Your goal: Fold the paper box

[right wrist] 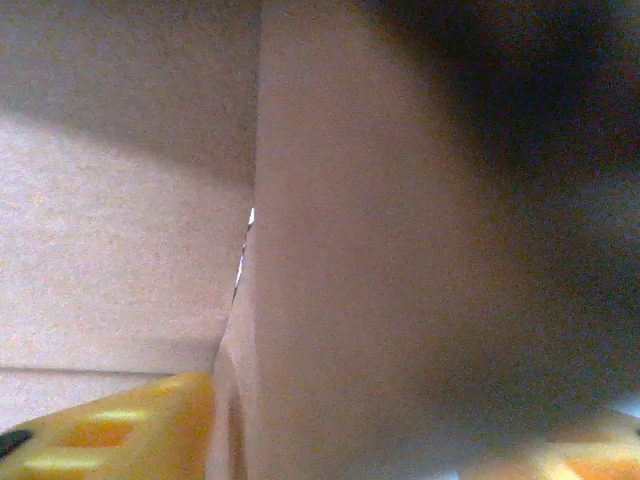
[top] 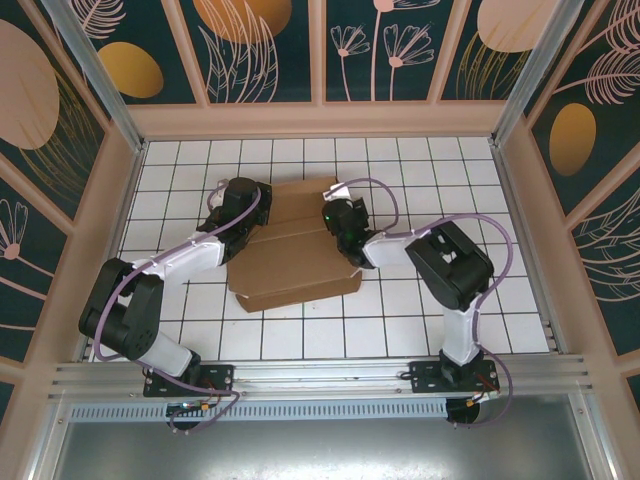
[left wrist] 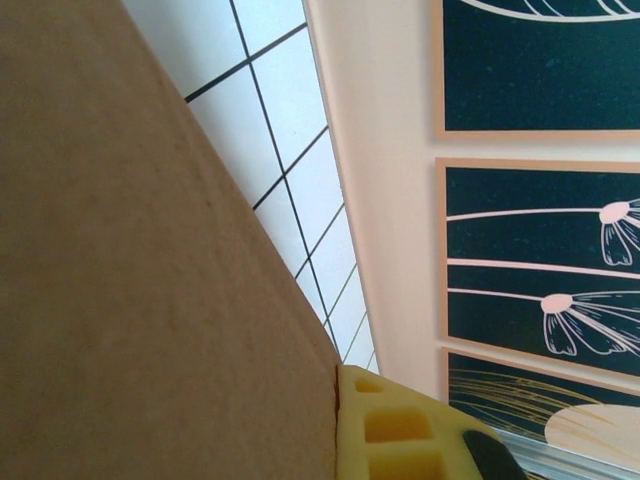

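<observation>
Left gripper (top: 232, 215) is clenched on the left edge of the paper box (top: 295, 262); its wrist view shows one yellow finger (left wrist: 400, 430) against plain brown cardboard. Right gripper (top: 340, 224) straddles a raised panel (right wrist: 380, 300); its jaws are opening. Partly folded, the paper box lies mid-tabletop (top: 400, 310), with both arms covering its far part.

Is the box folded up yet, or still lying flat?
Partly folded. From above, the box lies low, its panels overlapping along creases, and it has no finished walls.
</observation>
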Available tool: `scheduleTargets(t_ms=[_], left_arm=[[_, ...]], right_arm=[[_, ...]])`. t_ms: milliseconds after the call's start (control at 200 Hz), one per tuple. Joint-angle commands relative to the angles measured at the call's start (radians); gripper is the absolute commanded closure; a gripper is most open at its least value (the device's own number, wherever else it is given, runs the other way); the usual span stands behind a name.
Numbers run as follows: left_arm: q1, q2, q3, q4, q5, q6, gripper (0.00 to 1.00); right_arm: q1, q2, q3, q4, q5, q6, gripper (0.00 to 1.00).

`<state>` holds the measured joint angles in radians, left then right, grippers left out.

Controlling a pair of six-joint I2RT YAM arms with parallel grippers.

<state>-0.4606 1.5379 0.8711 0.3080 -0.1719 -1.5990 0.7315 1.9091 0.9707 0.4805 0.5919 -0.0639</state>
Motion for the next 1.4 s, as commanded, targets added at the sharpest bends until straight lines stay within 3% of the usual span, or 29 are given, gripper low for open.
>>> scheduleTargets(t_ms=[0, 90, 200, 320, 485, 575, 661, 806, 976, 1101, 1391], left_arm=[[-0.014, 0.018, -0.056, -0.072, 0.042, -0.003, 1.0], [-0.014, 0.018, -0.081, -0.017, 0.059, 0.006, 0.99], [-0.014, 0.026, -0.092, 0.039, 0.089, 0.025, 0.94], [-0.015, 0.037, -0.119, 0.134, 0.135, 0.034, 0.92], [-0.015, 0.025, -0.144, 0.164, 0.148, 0.052, 0.83], [-0.015, 0.018, -0.168, 0.213, 0.163, 0.059, 0.76], [-0.015, 0.02, -0.181, 0.265, 0.187, 0.068, 0.68], [-0.015, 0.021, -0.191, 0.296, 0.206, 0.075, 0.58], [-0.015, 0.023, -0.191, 0.314, 0.221, 0.074, 0.57], [-0.014, 0.029, -0.191, 0.319, 0.217, 0.071, 0.57], [-0.013, 0.069, -0.182, 0.363, 0.238, 0.043, 0.6]], right_arm=[[-0.022, -0.163, -0.115, 0.114, -0.138, -0.002, 0.29], [-0.029, -0.305, -0.213, 0.181, -0.33, -0.026, 0.23], [-0.078, -0.441, -0.262, 0.133, -0.523, 0.03, 0.23], [-0.151, -0.561, -0.302, 0.123, -0.631, 0.171, 0.27], [-0.158, -0.605, -0.261, 0.065, -0.615, 0.423, 0.34], [-0.153, -0.586, -0.234, 0.05, -0.653, 0.673, 0.44], [-0.122, -0.54, -0.215, 0.076, -0.692, 0.851, 0.41], [-0.041, -0.465, -0.194, 0.185, -0.65, 1.024, 0.37], [-0.03, -0.352, -0.179, 0.297, -0.681, 1.211, 0.35], [-0.028, -0.284, -0.203, 0.402, -0.669, 1.349, 0.39], [-0.014, -0.225, -0.211, 0.467, -0.631, 1.406, 0.44]])
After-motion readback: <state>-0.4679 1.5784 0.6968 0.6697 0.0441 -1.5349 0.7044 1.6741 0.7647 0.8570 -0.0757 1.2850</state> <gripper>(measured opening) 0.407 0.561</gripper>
